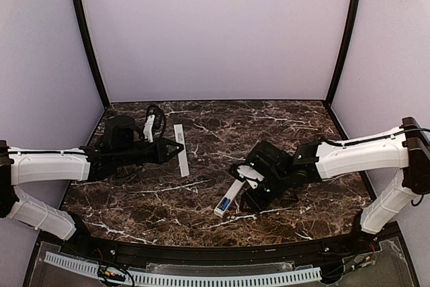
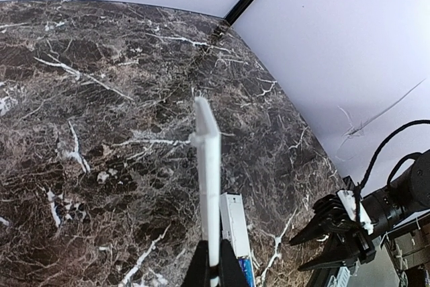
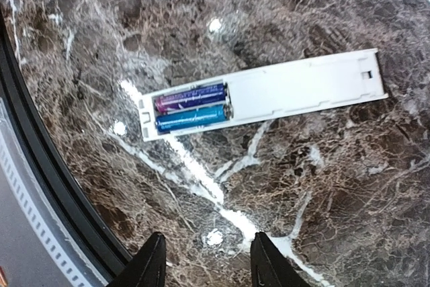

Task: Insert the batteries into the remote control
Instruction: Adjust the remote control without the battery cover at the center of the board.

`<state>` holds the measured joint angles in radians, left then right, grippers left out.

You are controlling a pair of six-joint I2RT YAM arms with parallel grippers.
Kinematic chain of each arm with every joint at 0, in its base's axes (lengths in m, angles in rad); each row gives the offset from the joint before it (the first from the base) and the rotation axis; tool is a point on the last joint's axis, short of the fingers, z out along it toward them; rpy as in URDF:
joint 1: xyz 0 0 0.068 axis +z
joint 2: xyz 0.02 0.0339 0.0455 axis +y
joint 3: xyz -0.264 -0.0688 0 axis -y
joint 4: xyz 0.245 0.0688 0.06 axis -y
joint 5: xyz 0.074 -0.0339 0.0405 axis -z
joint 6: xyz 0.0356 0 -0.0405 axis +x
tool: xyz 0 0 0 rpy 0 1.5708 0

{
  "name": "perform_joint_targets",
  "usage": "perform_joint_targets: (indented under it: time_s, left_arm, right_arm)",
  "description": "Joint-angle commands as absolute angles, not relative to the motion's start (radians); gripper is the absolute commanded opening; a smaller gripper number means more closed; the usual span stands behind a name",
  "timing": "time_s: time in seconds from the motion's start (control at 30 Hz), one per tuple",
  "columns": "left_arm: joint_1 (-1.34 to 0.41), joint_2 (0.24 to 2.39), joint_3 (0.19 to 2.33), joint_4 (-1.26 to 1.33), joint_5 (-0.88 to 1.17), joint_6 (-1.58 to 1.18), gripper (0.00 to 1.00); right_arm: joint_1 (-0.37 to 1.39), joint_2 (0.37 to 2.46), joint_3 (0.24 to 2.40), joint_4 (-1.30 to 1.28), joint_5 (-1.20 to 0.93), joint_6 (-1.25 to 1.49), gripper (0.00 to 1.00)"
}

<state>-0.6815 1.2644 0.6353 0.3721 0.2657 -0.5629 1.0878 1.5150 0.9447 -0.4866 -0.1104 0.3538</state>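
Marble table (image 3: 336, 199): batteries (image 3: 191, 107) inside remote control (image 3: 302, 89)

Bare tabletop (image 1: 209, 160) between cover (image 1: 181, 149) and remote (image 1: 227, 201)

White remote control (image 3: 302, 89) lies flat, back up (compartment open), both batteries (image 3: 191, 107) seated inside.

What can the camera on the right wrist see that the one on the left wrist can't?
Right wrist only: a clear look down at two batteries side by side in the remote control's open compartment. Left wrist only: a thin white strip clamped edge-on in the left gripper, and the right gripper beyond, jaws apart. Both: the remote control lying on the dark marble table.
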Motion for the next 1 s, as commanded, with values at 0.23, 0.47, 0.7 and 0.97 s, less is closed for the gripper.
perform_joint_targets:
  time_s: [0.23, 0.47, 0.7, 0.97]
  left_arm:
    - [-0.679, 1.229, 0.651, 0.279, 0.374, -0.500, 0.00]
    - [-0.679, 1.231, 0.645, 0.290, 0.398, -0.501, 0.00]
    - [-0.679, 1.242, 0.630, 0.307, 0.437, -0.483, 0.00]
    - [-0.679, 1.283, 0.653, 0.296, 0.552, -0.455, 0.00]
  right_arm:
    - [1.135, 1.720, 0.946, -0.326, -0.080, 0.397, 0.33]
    - [1.126, 1.808, 1.036, -0.298, -0.052, 0.373, 0.31]
    - [1.067, 1.818, 1.071, -0.238, -0.107, 0.360, 0.32]
    - [1.011, 1.728, 1.078, -0.141, -0.302, 0.294, 0.40]
